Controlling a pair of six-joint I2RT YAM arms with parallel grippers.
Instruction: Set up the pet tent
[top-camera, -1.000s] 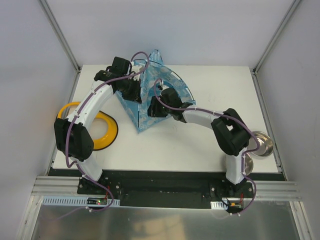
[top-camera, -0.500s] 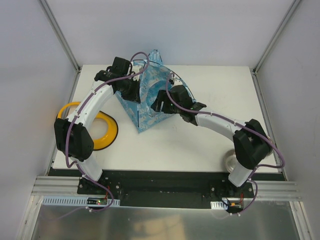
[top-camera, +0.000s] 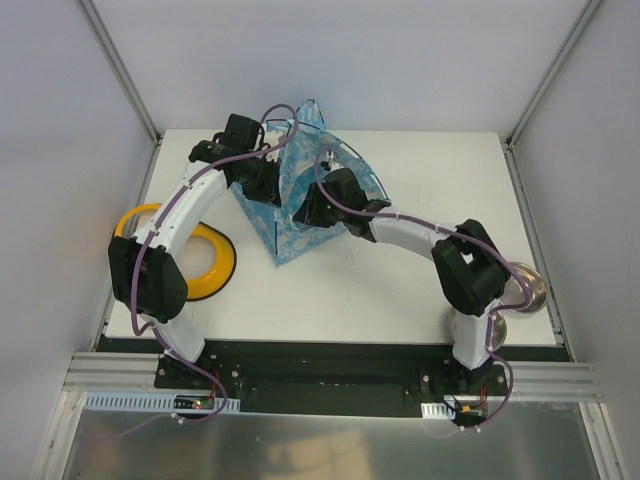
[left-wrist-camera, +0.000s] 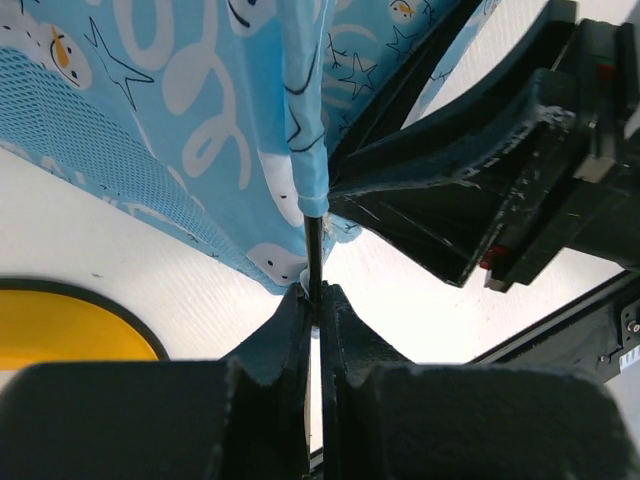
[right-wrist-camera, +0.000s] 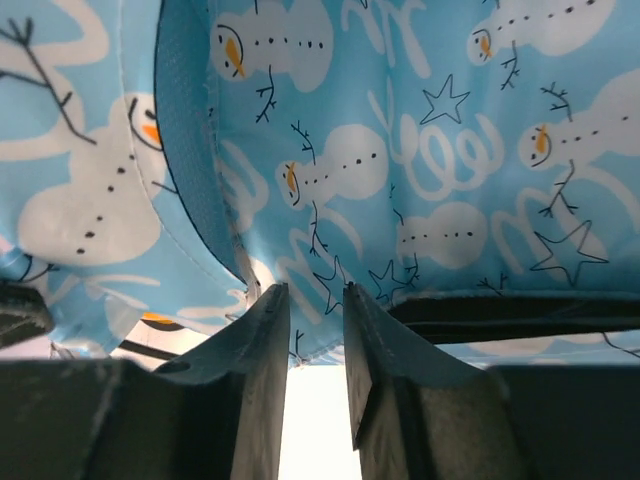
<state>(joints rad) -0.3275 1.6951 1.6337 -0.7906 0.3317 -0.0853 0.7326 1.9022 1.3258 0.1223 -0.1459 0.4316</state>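
The pole (left-wrist-camera: 314, 250), running up-frame, is pinched by the left pincer (left-wrist-camera: 318, 300). The pet tent (right-wrist-camera: 430, 150) fabric is seen directly ahead of the slightly spread right pincer (right-wrist-camera: 316, 290).

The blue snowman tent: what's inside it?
Only the outside of the tent shows: snowman-print fabric, and a thin black pole sticking out of it, pinched in the left pincer. The fabric covers the inside, so whatever is in there cannot be seen.
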